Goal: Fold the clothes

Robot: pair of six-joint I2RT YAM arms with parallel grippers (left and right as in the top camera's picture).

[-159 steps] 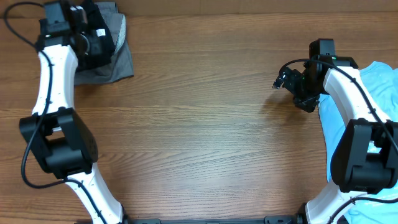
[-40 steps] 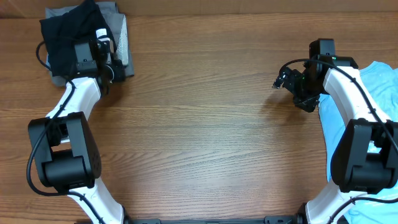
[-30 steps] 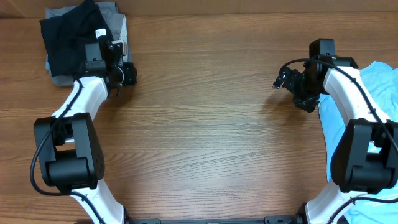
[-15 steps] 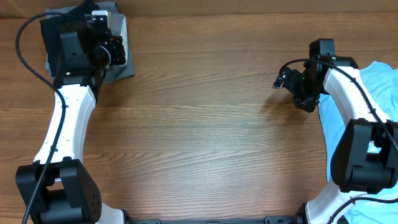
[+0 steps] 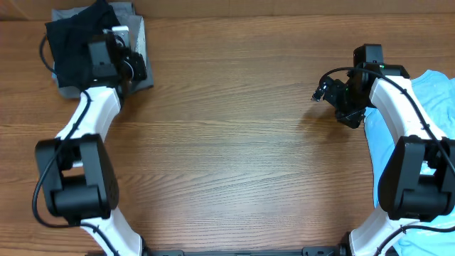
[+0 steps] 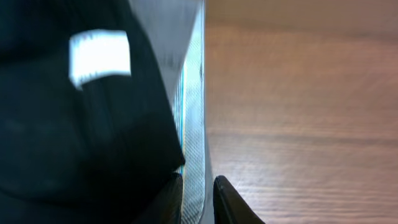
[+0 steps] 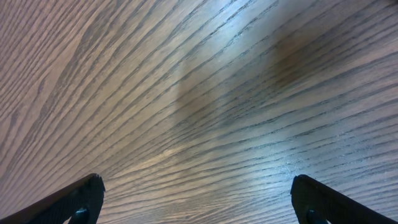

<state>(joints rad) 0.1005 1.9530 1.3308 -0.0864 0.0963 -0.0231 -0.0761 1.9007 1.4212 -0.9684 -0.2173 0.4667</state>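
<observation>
The black T-shirt (image 5: 71, 43) lies as a compact folded bundle in the desk's (image 5: 234, 142) 10 o'clock corner, stacked on the grey garment (image 5: 142, 75), whose edge shows along the bundle's 3 o'clock side. Its white neck label (image 6: 99, 56) faces up in my left wrist view. My left fingers (image 6: 198, 199) hover at that 3 o'clock edge of the stack, drawn nearly together with only a slit between them. The grey hem shows through the slit, but I cannot tell whether it is pinched, and nothing is plainly held. Well apart, at the desk's 3 o'clock edge, the light-blue tee (image 5: 435, 89) lies loose and unfolded, partly under my right arm. My right fingers (image 7: 199, 198) are spread wide over bare wood, holding nothing. I judge the black shirt done and stacked, while the blue tee has yet to be spread out and folded.
</observation>
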